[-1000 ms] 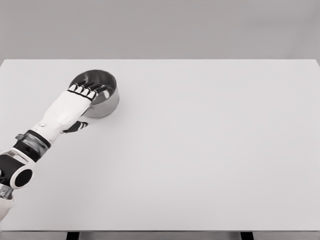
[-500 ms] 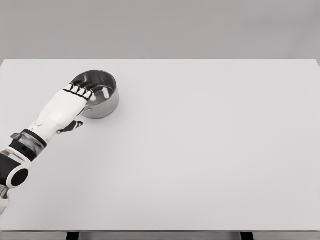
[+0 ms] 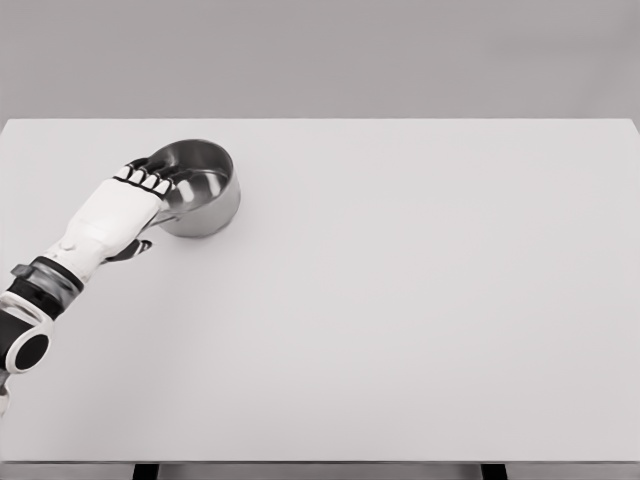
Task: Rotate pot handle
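Shifted left since a second ago: left hand and forearm, knuckles now over the pot's left rim rather than across its middle. More of the bowl interior exposed as a result. Pot itself roughly where it was, possibly turned slightly; hard to confirm.

Current state:
- Pot: steel, round, upright, sitting on the white table in the far-left area, well clear of the right edge and the near edge.
- Pot handle: only a short metal stub visible, leaving the near-left side of the pot wall and running under the palm. Rest hidden by the hand.
- Left hand: coming in from the lower left, back of hand up, dark fingers curled down over the left rim and into the bowl. Thumb dark, sticking out on the near side just below the palm, close to the table surface.
- Grip: fingers bent, not spread; palm covering the handle. Looks open over the handle, but actual contact under the palm not visible, so can't tell for certain.
- Forearm: white shell, dark wrist band, round joint at the left picture edge.
- Right arm: not visible anywhere.
- Table: plain white; dark legs showing at the near edge. Grey wall beyond the far edge.
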Controlling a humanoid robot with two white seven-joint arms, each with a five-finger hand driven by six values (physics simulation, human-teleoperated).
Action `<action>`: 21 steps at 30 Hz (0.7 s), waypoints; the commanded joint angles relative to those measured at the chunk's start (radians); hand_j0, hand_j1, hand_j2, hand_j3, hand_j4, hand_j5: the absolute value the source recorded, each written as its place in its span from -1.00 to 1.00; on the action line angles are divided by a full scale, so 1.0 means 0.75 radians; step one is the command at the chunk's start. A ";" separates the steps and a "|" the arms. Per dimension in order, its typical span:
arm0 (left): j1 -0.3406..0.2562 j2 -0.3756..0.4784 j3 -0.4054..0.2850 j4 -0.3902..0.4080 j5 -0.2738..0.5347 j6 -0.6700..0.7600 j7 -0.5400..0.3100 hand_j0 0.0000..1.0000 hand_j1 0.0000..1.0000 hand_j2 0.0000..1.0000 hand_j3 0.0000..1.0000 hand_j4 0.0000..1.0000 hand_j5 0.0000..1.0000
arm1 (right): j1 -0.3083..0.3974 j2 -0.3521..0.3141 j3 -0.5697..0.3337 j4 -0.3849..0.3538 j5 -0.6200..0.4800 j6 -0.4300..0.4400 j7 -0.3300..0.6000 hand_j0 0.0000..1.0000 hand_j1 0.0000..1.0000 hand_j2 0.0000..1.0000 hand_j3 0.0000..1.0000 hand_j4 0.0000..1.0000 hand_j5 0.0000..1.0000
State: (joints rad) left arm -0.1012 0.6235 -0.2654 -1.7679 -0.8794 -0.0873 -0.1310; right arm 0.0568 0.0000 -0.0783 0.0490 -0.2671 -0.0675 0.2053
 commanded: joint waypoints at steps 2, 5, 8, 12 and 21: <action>0.000 0.001 0.006 0.003 -0.014 0.000 0.001 1.00 1.00 1.00 1.00 1.00 1.00 | 0.000 0.000 0.000 0.000 0.000 -0.002 0.000 1.00 1.00 1.00 1.00 1.00 1.00; -0.002 0.001 0.008 0.023 -0.014 0.000 0.001 1.00 1.00 1.00 1.00 1.00 1.00 | 0.000 0.000 0.000 0.000 0.000 0.000 0.000 1.00 1.00 1.00 1.00 1.00 1.00; -0.002 0.003 0.029 0.028 -0.024 0.000 0.001 1.00 1.00 1.00 1.00 1.00 1.00 | 0.000 0.000 0.000 0.000 0.000 0.000 0.000 1.00 1.00 1.00 1.00 1.00 1.00; -0.006 0.007 0.047 0.062 -0.026 0.000 0.001 1.00 1.00 1.00 1.00 1.00 1.00 | 0.000 0.000 0.000 0.000 0.000 0.000 0.000 1.00 1.00 1.00 1.00 1.00 1.00; -0.037 0.028 0.063 0.138 -0.026 0.000 0.001 1.00 1.00 1.00 1.00 1.00 1.00 | 0.000 0.000 0.000 0.000 0.000 0.000 0.000 1.00 1.00 1.00 1.00 1.00 1.00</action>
State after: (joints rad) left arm -0.1304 0.6402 -0.2201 -1.6775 -0.8992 -0.0873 -0.1310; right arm 0.0568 0.0000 -0.0783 0.0490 -0.2670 -0.0678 0.2053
